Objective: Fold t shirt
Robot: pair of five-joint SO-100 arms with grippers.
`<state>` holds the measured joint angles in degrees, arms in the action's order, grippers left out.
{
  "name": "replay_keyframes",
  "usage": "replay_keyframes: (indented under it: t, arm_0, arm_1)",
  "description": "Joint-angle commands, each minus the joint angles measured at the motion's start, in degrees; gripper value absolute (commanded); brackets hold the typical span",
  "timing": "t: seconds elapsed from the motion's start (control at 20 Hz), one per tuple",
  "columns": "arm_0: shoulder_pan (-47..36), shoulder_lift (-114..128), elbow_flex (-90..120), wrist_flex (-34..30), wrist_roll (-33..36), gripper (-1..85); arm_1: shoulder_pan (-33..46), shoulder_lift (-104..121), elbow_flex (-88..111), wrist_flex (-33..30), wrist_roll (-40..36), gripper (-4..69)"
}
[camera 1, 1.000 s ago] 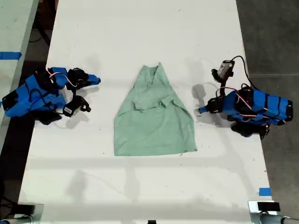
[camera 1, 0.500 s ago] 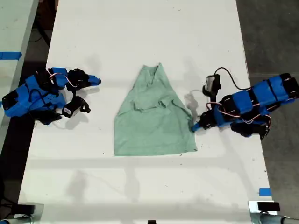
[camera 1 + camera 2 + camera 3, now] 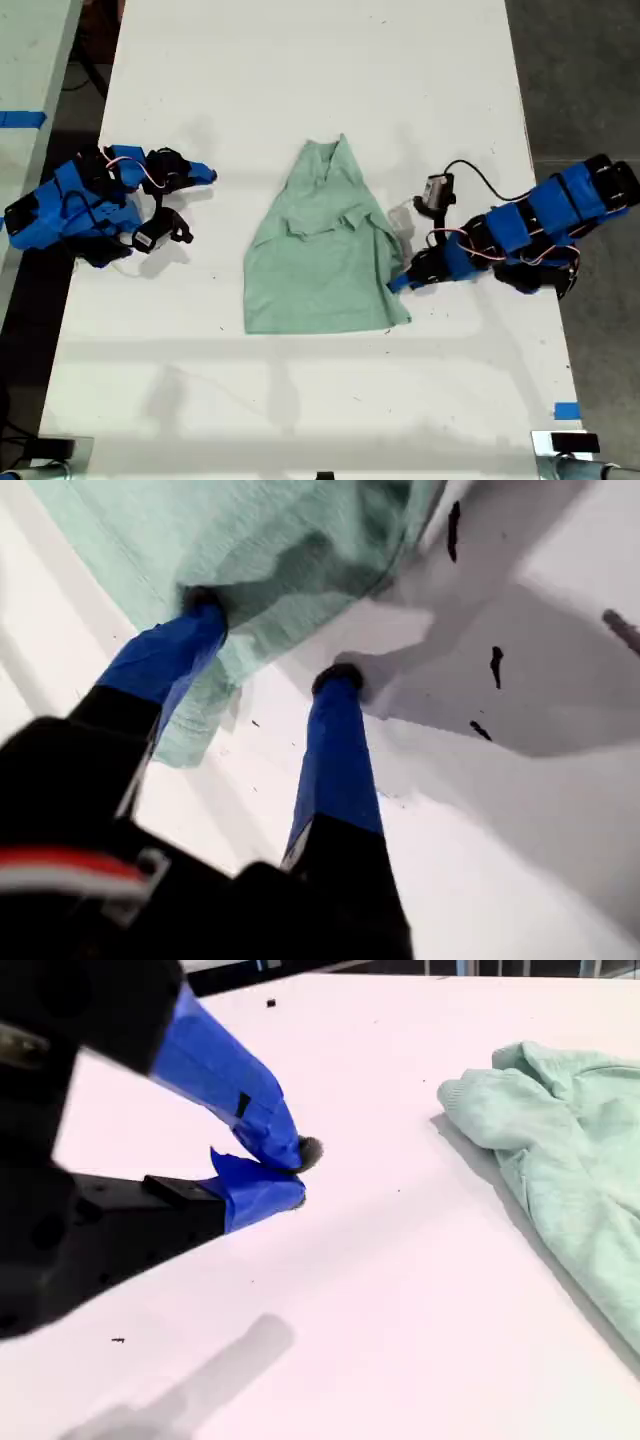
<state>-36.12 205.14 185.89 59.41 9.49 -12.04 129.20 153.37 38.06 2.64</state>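
The t shirt (image 3: pixel 325 265) is pale mint green and wrinkled, lying mid-table with its narrow end toward the far side; it also shows in the first wrist view (image 3: pixel 250 540) and the second wrist view (image 3: pixel 570 1160). My first gripper (image 3: pixel 396 284) comes in from the exterior view's right to the shirt's near side edge. It is open (image 3: pixel 272 638), one fingertip (image 3: pixel 205 600) pressed on the cloth, the other on the bare table beside the hem. My second gripper (image 3: pixel 205 173) rests at the exterior view's left, well apart from the shirt, and is shut on nothing (image 3: pixel 295 1165).
The white table (image 3: pixel 300 60) has dark floor beyond both long edges. A blue tape mark (image 3: pixel 566 410) sits near the front corner at the exterior view's right. A small black module on a cable (image 3: pixel 437 190) stands above the first arm.
My first arm has reached toward the exterior view's left, from beside the shirt onto its edge. That edge and lower corner have shifted inward. The second arm has not moved.
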Motion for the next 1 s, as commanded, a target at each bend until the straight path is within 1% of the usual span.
replay_keyframes:
  t: [0.0,0.1,0.15,0.3,0.4,0.45,0.5,0.6,0.65,0.7,0.75,0.9,0.95]
  arm_0:
    - [0.7,0.4,1.7,-1.0,-0.7,0.4]
    - [0.8,0.4,1.7,-1.0,-0.8,0.3]
    - [0.8,0.4,1.7,-1.0,-0.8,0.2]
    - [0.9,0.4,1.7,-1.0,-0.8,0.2]
    - [0.9,0.4,1.7,-1.0,-0.8,0.2]
    - [0.9,0.4,1.7,-1.0,-0.8,0.2]
    - [0.9,0.4,1.7,-1.0,-0.8,0.2]
    - [0.9,0.4,1.7,-1.0,-0.8,0.2]
    - [0.9,0.4,1.7,-1.0,-0.8,0.2]
    - [0.9,0.4,1.7,-1.0,-0.8,0.2]
    - [0.9,0.4,1.7,-1.0,-0.8,0.2]
    - [0.9,0.4,1.7,-1.0,-0.8,0.3]
    - [0.9,0.4,1.7,-1.0,-0.8,0.3]
  arm_1:
    - [-0.1,-0.5,2.0,-5.1,-0.8,13.6]
    - [-0.4,-0.4,2.5,-7.2,-1.1,4.6]
    - [-0.7,0.0,2.1,-6.4,-1.0,2.5]
    - [-0.8,2.7,1.7,-1.9,0.0,1.5]
    - [-0.8,4.1,1.1,2.1,1.0,1.5]
    - [-0.8,5.4,0.4,5.3,1.8,1.5]
    - [-0.8,7.1,-1.0,9.8,2.4,1.4]
    - [-0.3,13.1,-3.7,17.5,1.8,1.2]
    - [0.3,16.3,-4.4,19.4,0.7,1.2]
    - [0.9,18.2,-4.7,19.6,-1.1,1.1]
    - [0.9,18.7,-4.8,19.6,-1.2,1.5]
    - [-0.1,18.4,-5.4,18.6,-1.6,19.0]
    - [-0.1,17.7,-5.5,18.3,-1.6,22.5]
